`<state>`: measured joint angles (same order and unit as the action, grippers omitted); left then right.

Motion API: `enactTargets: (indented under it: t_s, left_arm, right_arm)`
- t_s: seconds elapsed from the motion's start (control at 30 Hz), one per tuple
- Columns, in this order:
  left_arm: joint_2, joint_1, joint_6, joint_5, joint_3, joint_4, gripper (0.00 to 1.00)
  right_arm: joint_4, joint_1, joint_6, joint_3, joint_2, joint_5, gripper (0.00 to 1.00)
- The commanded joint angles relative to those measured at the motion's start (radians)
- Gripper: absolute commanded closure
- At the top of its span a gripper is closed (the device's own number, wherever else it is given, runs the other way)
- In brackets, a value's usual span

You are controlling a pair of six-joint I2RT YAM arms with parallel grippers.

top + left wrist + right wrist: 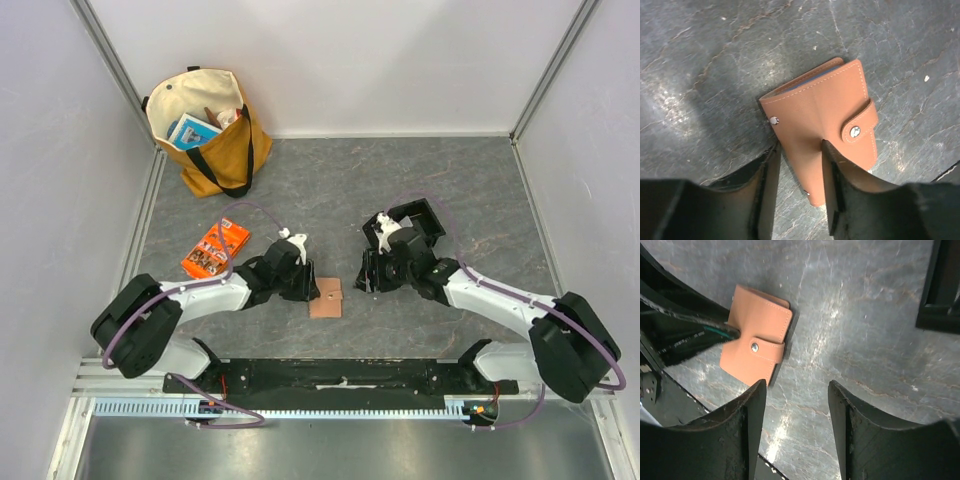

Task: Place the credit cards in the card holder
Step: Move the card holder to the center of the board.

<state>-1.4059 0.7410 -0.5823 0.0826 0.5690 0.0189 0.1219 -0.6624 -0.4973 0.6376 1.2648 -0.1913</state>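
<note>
Card holder (815,110) is lying flat and folded shut on the grey table (330,180), just in front of the arm bases and between the 2 grippers, and I am counting 1 of it, tan-brown with pale stitching. 1 strap (862,120) is wrapping over its edge and 1 snap is holding it closed, while 2 more small metal studs are showing along the other edges. Left gripper (800,150) is hanging right over the near end of the wallet, its 2 fingers (832,180) standing partly apart, 1 at the wallet's edge and 1 over its face. Whether they are actually pinching the leather I cannot tell. Right gripper (796,387) is hovering just beside the wallet on the other side, jaws released and wide, with only bare table showing between them. Behind that arm, 1 black tray (432,215) is sitting on the table. Off to the left, 1 orange packet (215,250) is lying flat, well apart from the wallet. Up in the far left corner, 1 tote bag (232,150) is standing with its mouth open.
</note>
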Motion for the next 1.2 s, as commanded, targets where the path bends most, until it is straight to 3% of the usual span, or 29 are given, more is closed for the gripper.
enactTargets:
  t_s: [0.0, 0.2, 0.33, 0.5, 0.77, 0.93, 1.17]
  left_arm:
    - [-0.054, 0.011, 0.145, 0.081, 0.017, 0.015, 0.59]
    - [-0.102, 0.011, 0.278, 0.154, 0.077, -0.06, 0.56]
    - [-0.125, 0.011, 0.325, 0.157, 0.132, -0.048, 0.39]
    - [-0.053, 0.006, 0.214, 0.103, 0.053, -0.027, 0.26]
    - [0.097, 0.008, 0.004, 0.144, -0.176, -0.143, 0.3]
    - [0.022, 0.008, 0.024, 0.172, -0.141, -0.171, 0.3]
    - [-0.047, 0.008, 0.117, 0.128, -0.047, -0.067, 0.39]
  right_arm:
    - [-0.076, -0.011, 0.035, -0.038, 0.01, -0.076, 0.41]
    - [-0.106, -0.046, -0.03, -0.113, 0.053, -0.132, 0.43]
    - [-0.24, -0.097, -0.139, -0.194, 0.047, -0.131, 0.44]
    - [-0.317, -0.146, -0.164, -0.199, 0.102, -0.142, 0.45]
    - [-0.458, -0.206, -0.256, -0.177, 0.205, -0.142, 0.56]
    - [-0.505, -0.285, -0.284, -0.147, 0.234, -0.135, 0.58]
    - [-0.227, -0.304, -0.114, -0.078, 0.085, 0.007, 0.56]
